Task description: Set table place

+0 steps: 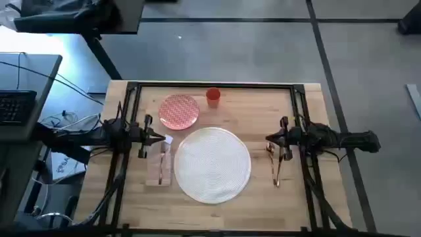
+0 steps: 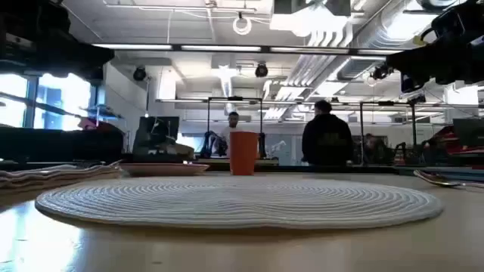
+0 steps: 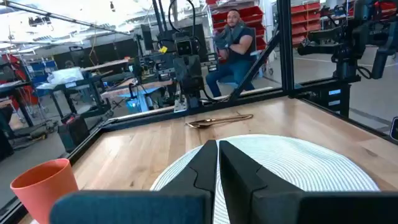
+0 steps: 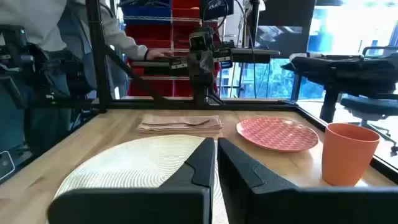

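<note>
The round white woven placemat (image 1: 212,164) lies flat in the middle of the table (image 1: 309,197). Beyond it, the red-patterned plate (image 1: 179,110) and the orange cup (image 1: 213,95) stand on the wood. The beige napkin (image 1: 160,168) lies left of the placemat with a copper fork on it. Copper cutlery (image 1: 276,168) lies to the placemat's right. My left gripper (image 1: 164,138) is shut above the placemat's left edge, holding nothing. My right gripper (image 1: 266,138) is shut over the placemat's right edge, also holding nothing. The two point at each other across the placemat.
A black metal frame (image 1: 210,85) runs along the table's edges. Bare wood lies between the placemat and the near edge. A grey desk with a keyboard (image 1: 16,105) stands off the table's left. People (image 2: 327,140) show in the room beyond the table.
</note>
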